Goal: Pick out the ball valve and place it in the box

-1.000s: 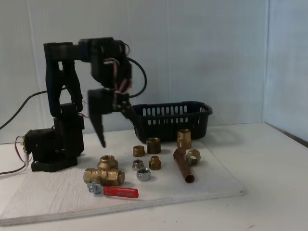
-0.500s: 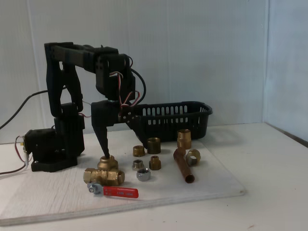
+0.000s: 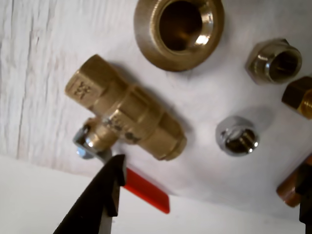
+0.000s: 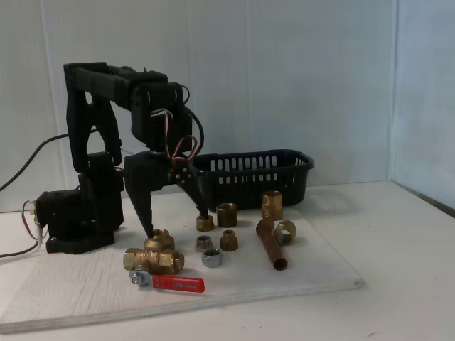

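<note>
The black two-finger gripper (image 4: 174,224) hung spread wide above the brass ball valve with red lever (image 4: 154,261), lying untouched at seven o'clock from the black slotted oval basket (image 4: 252,176). The round brass coupling (image 3: 179,30) lay close, so a finger could strike it.

In the fixed view the gripper (image 4: 175,224) is hanging over the white board (image 4: 313,273) with its jaws spread wide, one finger just above the ball valve (image 4: 153,260) and the other by a small brass fitting (image 4: 205,223). A round brass coupling (image 4: 158,239) is crowding the valve's far side, almost touching it. Small nuts (image 4: 211,257) are sitting just to the valve's right, with a copper pipe (image 4: 270,245) beyond them. The board's front strip and the table (image 4: 405,284) to the right are lying open. The box (image 4: 284,174) is standing behind the fittings, its top open.
</note>
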Available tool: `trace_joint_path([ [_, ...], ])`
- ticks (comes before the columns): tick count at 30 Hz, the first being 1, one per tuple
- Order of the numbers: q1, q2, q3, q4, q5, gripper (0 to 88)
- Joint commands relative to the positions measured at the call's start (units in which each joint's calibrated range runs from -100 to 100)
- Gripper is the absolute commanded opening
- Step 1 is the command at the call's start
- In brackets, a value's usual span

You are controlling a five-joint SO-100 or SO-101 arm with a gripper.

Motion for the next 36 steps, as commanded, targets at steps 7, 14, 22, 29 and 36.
trace_joint_path([
  [7,2.8,-0.2,0.8,-0.3,1.3,36.5],
  [14,3.3,-0.2,8.8,-7.2,2.1,37.1],
  [22,5.0,-0.2,10.1,-12.7,2.1,37.1],
  [29,5.9,-0.2,10.2,-12.3,3.6,37.1],
  [36,5.9,-0.9,10.1,-12.1,3.9,37.1],
])
